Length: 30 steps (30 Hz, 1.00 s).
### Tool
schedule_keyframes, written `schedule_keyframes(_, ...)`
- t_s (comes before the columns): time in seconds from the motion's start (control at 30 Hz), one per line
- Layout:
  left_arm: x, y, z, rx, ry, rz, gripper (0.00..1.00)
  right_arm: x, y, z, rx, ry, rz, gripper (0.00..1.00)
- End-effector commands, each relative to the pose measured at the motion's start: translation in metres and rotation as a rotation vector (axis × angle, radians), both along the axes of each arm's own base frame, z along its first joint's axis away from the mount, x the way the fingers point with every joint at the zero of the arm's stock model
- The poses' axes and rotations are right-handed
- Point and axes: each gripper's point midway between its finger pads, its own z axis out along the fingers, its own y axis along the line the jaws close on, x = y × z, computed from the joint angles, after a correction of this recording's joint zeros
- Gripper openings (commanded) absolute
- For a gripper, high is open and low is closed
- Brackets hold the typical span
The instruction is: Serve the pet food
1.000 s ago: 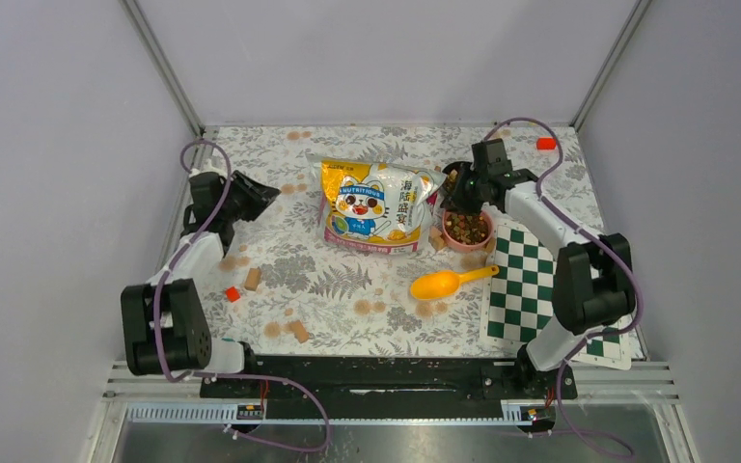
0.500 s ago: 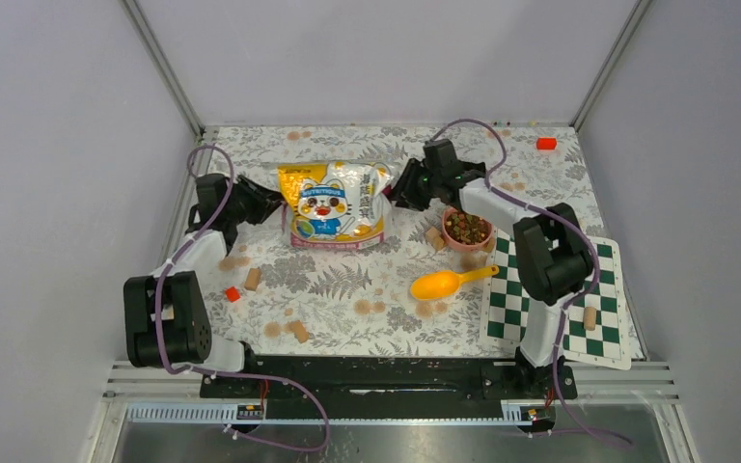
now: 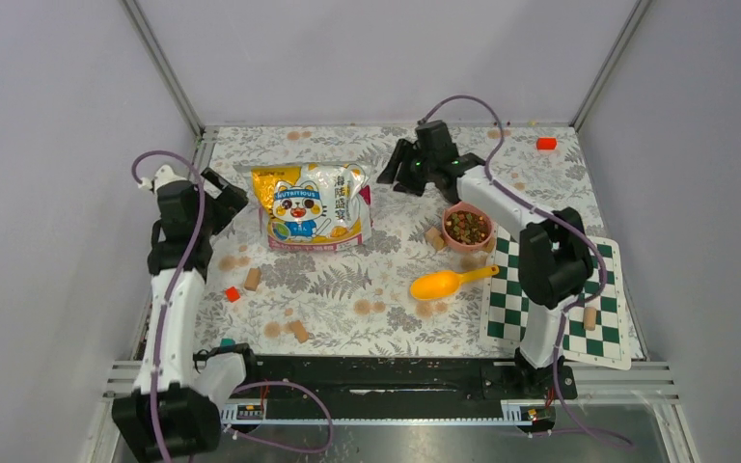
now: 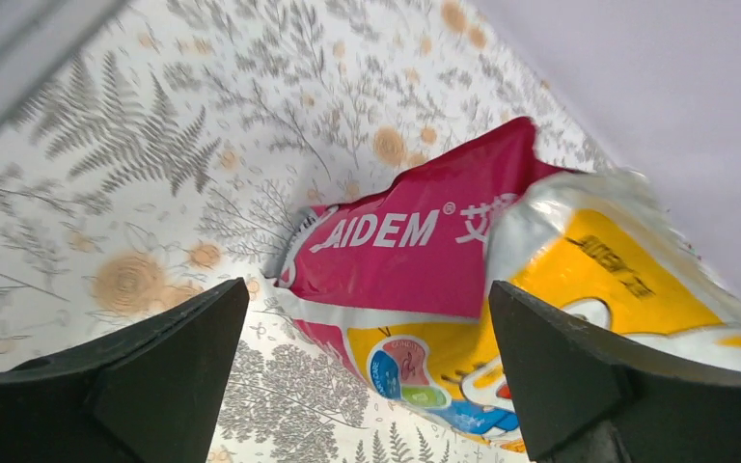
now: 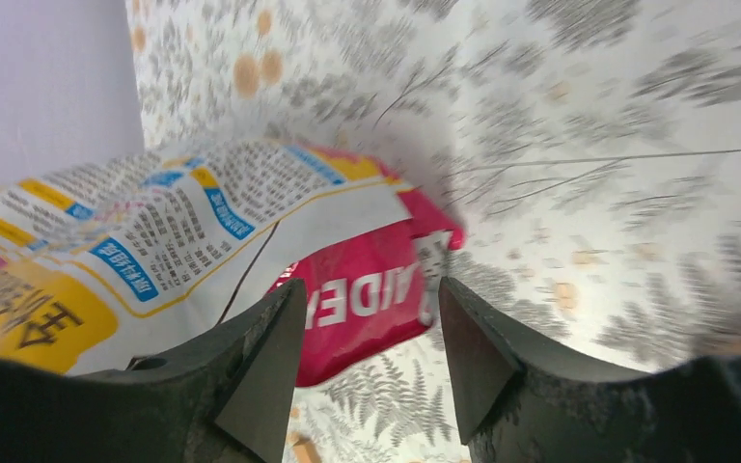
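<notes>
The pet food (image 3: 467, 225) fills a pink bowl (image 3: 466, 248) at the right of the table, next to the chessboard mat. The glossy cat bag (image 3: 314, 204) stands upright left of centre. My left gripper (image 3: 230, 196) stands wide open just left of the bag, not touching it; the bag (image 4: 415, 241) shows beyond its jaws (image 4: 367, 289). My right gripper (image 3: 391, 177) hovers open off the bag's upper right corner, and the bag's red end (image 5: 367, 299) lies behind the gap between its fingers (image 5: 371, 285). A yellow scoop (image 3: 444, 283) lies below the bowl.
Tan wooden cubes (image 3: 252, 279) (image 3: 298, 330) (image 3: 434, 237) are scattered on the floral cloth, one (image 3: 590, 317) on the green chessboard mat (image 3: 550, 289). Small red blocks (image 3: 233, 294) (image 3: 545, 144) lie left and far right. Enclosure walls stand close on three sides.
The bag slid left, away from the bowl. Both grippers have opened and let go of it; the left arm has drawn back and risen, and the right has backed off the bag's corner.
</notes>
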Motion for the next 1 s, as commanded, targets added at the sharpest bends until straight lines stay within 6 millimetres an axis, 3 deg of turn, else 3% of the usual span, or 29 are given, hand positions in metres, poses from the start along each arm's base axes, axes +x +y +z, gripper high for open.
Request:
schedule_keyframes(0.0,-0.034,0.025,0.059,0.174,-0.129,0.095,0.99,0.013,-0.085,0.065,-0.122,-0.170,-0.142,0.61)
schedule_keyframes(0.17,-0.065,0.022,0.087,0.206,-0.184,0.103,0.99,-0.020,-0.175,0.088,-0.385,-0.198,-0.295,0.64)
schedule_keyframes(0.3,-0.082,0.017,0.096,0.217,-0.179,0.082,0.99,-0.062,-0.235,0.113,-0.570,-0.272,-0.419,0.68)
schedule_keyframes(0.47,-0.099,0.007,0.106,0.261,-0.198,0.009,0.99,-0.117,-0.295,0.141,-0.655,-0.382,-0.638,0.69)
schedule_keyframes(0.53,-0.111,0.010,0.106,0.290,-0.187,0.024,0.99,-0.139,-0.315,0.151,-0.665,-0.427,-0.725,0.80)
schedule_keyframes(0.57,-0.118,0.012,0.104,0.302,-0.177,0.029,0.99,-0.150,-0.324,0.152,-0.675,-0.445,-0.748,0.94)
schedule_keyframes(0.6,-0.124,0.012,0.105,0.309,-0.172,0.032,0.99,-0.160,-0.331,0.153,-0.685,-0.462,-0.767,0.99)
schedule_keyframes(0.8,-0.157,-0.001,0.097,0.282,-0.174,0.000,0.99,-0.214,-0.357,0.145,-0.675,-0.546,-0.816,1.00)
schedule_keyframes(0.97,-0.176,-0.012,0.082,0.261,-0.179,-0.040,0.99,-0.244,-0.354,0.136,-0.590,-0.552,-0.766,0.99)
